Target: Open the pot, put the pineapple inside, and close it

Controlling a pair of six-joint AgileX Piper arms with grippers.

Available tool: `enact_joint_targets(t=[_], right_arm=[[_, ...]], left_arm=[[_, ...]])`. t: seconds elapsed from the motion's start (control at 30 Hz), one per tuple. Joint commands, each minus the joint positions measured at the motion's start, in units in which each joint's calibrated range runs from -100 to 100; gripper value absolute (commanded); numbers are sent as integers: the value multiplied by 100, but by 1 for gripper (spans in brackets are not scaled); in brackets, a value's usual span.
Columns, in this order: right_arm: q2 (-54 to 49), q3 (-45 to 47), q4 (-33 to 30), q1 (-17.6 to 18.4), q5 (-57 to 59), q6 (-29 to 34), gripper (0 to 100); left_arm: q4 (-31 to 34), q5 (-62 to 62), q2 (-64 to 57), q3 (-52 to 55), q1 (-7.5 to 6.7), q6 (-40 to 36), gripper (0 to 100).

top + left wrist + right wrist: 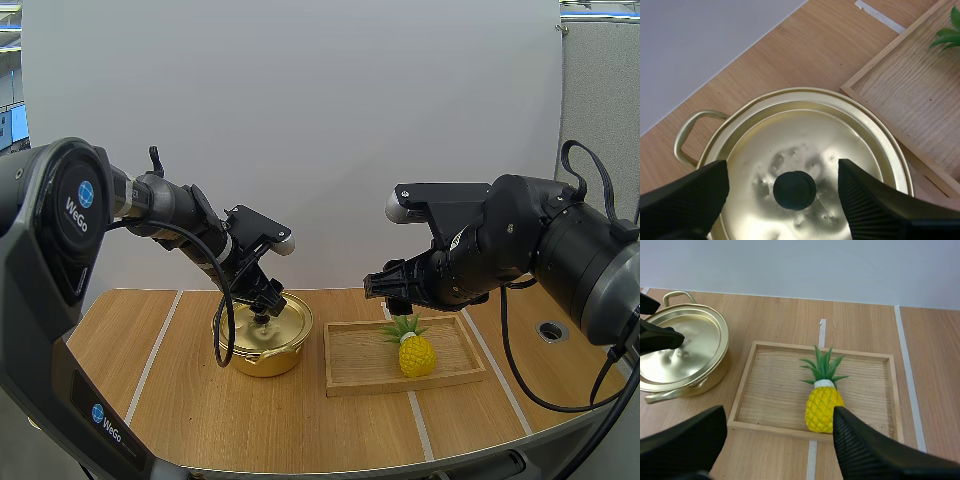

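Closest in the left wrist view, the left gripper has its two black fingers spread wide apart, one on either side of the black knob and touching nothing. The knob sits at the middle of the gold lid, which lies shut on the gold pot. In the high view the pot stands left of centre on the wooden table, just beside the left edge of a wooden tray.

The pineapple, yellow with a green crown, is in the tray, at its right half and a little right of the frame's centre. It lies on its side.

The right gripper hangs in the air above the tray's rear left part, near the crown. In the right wrist view its ribbed fingers stand well apart, holding nothing, with the pineapple on the tray beyond them.
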Motion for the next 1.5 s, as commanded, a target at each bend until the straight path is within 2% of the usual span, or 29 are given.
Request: enact_joint_targets(t=[0.0, 0.8, 0.83, 0.87, 0.93, 1.03, 1.23, 1.47], right_arm=[[-33, -32, -11, -25, 28, 2, 100], [-33, -32, -11, -25, 159, 2, 100], [-33, -32, -11, -25, 159, 2, 100], [-33, -32, -11, -25, 159, 2, 100], [-33, -32, -11, -25, 159, 2, 100], [-33, -32, -11, -25, 159, 2, 100], [-33, -32, -11, -25, 159, 2, 100], [-33, -32, -11, -25, 159, 2, 100]], left_arm=[[-48, -132, 7, -51, -21, 57, 100], [-43, 719, 649, -332, -14, -89, 100], [-29, 719, 649, -332, -14, -89, 94], [-16, 719, 649, -332, -14, -89, 83], [10, 719, 649, -332, -14, -89, 55], [10, 719, 649, -332, -14, -89, 0], [19, 719, 579, -332, -8, -137, 0], [148, 738, -275, -696, -8, -404, 0]])
